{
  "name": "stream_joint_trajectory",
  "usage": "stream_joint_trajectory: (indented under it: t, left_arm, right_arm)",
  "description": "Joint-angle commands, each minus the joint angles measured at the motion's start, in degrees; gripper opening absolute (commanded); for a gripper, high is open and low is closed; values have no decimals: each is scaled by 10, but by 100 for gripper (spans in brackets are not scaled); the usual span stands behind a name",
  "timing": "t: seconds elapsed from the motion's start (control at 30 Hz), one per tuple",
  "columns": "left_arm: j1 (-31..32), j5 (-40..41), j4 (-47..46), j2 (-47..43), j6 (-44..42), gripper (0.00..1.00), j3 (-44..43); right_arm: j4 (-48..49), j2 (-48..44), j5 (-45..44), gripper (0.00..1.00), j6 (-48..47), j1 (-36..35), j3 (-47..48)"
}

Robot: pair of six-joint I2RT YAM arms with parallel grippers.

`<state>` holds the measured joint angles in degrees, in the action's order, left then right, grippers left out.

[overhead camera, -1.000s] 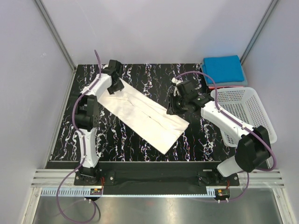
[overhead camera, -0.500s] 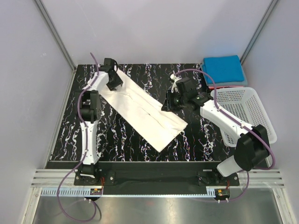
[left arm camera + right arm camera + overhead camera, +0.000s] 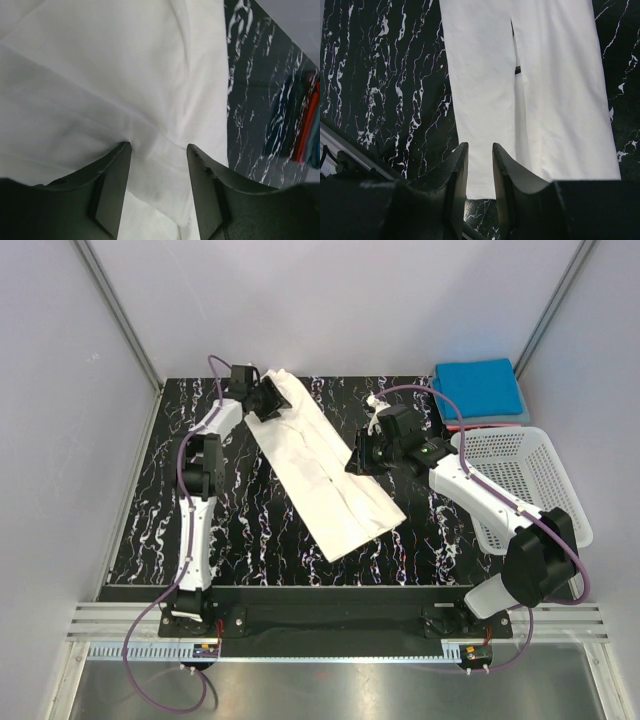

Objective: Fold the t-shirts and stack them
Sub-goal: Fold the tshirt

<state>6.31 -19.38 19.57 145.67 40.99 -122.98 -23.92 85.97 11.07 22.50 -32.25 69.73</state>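
The white t-shirt [image 3: 330,480] lies folded into a long strip, slanting across the black marbled table [image 3: 150,530]. My left gripper [image 3: 265,397] is at the strip's far end and is opening its jaws to let go of a bunched hem; the cloth [image 3: 125,75] puckers at the fingertips. My right gripper [image 3: 358,462] hovers above the strip's right edge, jaws a narrow gap apart and empty [image 3: 480,146], with the shirt [image 3: 485,75] below. The bright blue t-shirt [image 3: 480,385] lies folded at the far right on a red one [image 3: 309,125].
A white lattice basket [image 3: 520,480] stands at the right edge, next to the right arm. Grey walls close in the table at the back and both sides.
My left gripper has moved right and toward the back, pulling the far end of the white shirt with it, so the strip now lies steeper. My right gripper shifted slightly left.
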Motion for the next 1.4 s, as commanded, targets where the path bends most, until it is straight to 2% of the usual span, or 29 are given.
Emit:
stream_joint_trajectory:
  t: [0.0,0.07,0.13,0.33,0.43,0.57,0.7,0.87,0.97,1.17,1.3,1.37]
  left_arm:
    - [19,-72,-50,-51,-47,56,38]
    - [18,-49,-63,-120,-71,58,110]
    - [19,-30,-53,-177,-92,59,145]
    - [43,-9,-31,-288,-106,59,286]
    - [76,-29,-33,-325,-103,58,359]
    - [158,14,-28,-387,-106,56,460]
    - [227,38,-8,-407,-92,55,510]
    - [295,107,49,-412,-56,54,555]
    - [304,165,86,-413,-23,52,593]
    - [305,232,104,-488,22,52,708]
    - [297,335,187,-545,15,54,727]
    - [287,349,208,-562,15,55,729]
  right_arm:
    - [6,-20,-22,34,0,2,12]
    - [7,-28,-24,34,5,2,9]
    - [1,-41,-25,35,7,2,9]
    - [-46,-97,-61,36,8,2,2]
    - [-63,-128,-72,36,6,2,-5]
    - [-88,-175,-76,33,13,2,-15]
    - [-107,-205,-75,32,15,1,-33]
    - [-129,-230,-76,32,18,2,-59]
    - [-133,-249,-66,33,21,2,-75]
    - [-141,-260,-50,33,35,2,-122]
    - [-135,-235,-31,33,48,2,-157]
    - [-99,-217,6,32,67,1,-189]
